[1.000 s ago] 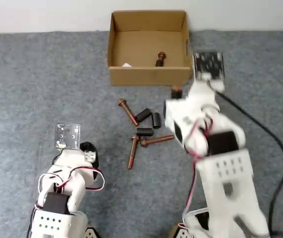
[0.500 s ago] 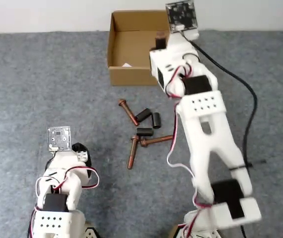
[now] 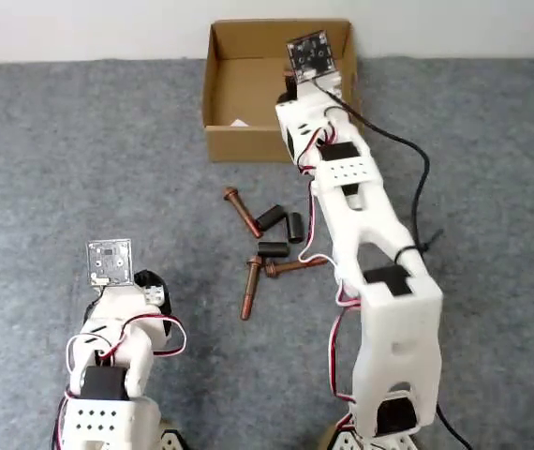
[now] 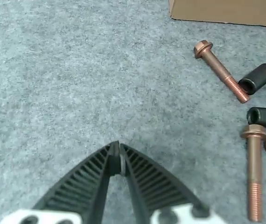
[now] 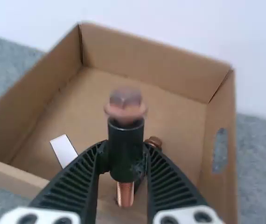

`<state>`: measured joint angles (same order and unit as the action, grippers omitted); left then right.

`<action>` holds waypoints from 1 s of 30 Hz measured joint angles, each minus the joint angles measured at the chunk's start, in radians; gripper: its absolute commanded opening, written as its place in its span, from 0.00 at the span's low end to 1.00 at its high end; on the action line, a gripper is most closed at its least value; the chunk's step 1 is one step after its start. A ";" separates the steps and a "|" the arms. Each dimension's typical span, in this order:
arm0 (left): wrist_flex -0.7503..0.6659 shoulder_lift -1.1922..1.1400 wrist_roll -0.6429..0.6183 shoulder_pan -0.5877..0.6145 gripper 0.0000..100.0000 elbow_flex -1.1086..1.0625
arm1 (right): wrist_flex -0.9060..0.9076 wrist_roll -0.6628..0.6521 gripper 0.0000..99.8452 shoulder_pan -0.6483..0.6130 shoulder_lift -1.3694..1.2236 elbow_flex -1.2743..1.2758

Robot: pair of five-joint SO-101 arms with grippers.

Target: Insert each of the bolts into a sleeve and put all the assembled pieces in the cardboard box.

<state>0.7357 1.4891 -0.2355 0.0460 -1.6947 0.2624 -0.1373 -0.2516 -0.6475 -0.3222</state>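
My right gripper (image 5: 123, 157) is shut on a black sleeve with a copper bolt through it (image 5: 125, 122), held upright over the open cardboard box (image 5: 179, 93). Another assembled piece (image 5: 153, 141) lies on the box floor behind it. In the high view the right arm (image 3: 342, 178) stretches over the box (image 3: 239, 142). On the carpet lie three loose bolts (image 3: 242, 212) (image 3: 250, 289) (image 3: 295, 265) and three black sleeves (image 3: 270, 217) (image 3: 295, 226) (image 3: 273, 249). My left gripper (image 4: 117, 161) is shut with nothing in it, low over bare carpet, well short of the nearest bolt (image 4: 221, 71).
A white slip (image 5: 64, 150) lies on the box floor. Grey carpet covers the table, and a white wall stands behind the box. The right arm's black cable (image 3: 417, 187) hangs beside it. The left arm (image 3: 117, 328) sits at the near left.
The right arm swung from the box's front right corner to over the box, carrying the assembled piece. The left arm drew back slightly.
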 measured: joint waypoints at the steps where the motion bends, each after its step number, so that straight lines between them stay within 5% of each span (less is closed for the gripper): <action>1: 0.000 0.000 0.000 0.000 0.01 0.000 | 0.000 0.000 0.01 0.000 -0.043 -0.035; 14: 0.000 0.000 0.000 0.000 0.01 0.000 | 0.207 0.002 0.01 0.006 -0.368 -0.471; 21: 0.000 0.000 0.000 0.000 0.01 0.000 | 0.365 0.002 0.17 0.006 -0.482 -0.684; 30: 0.000 0.000 0.000 0.000 0.01 0.000 | 0.539 0.002 0.09 0.005 -0.568 -0.919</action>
<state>0.7357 1.4891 -0.2355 0.0460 -1.6947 0.8009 -0.1358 -0.2470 -1.2152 -1.2413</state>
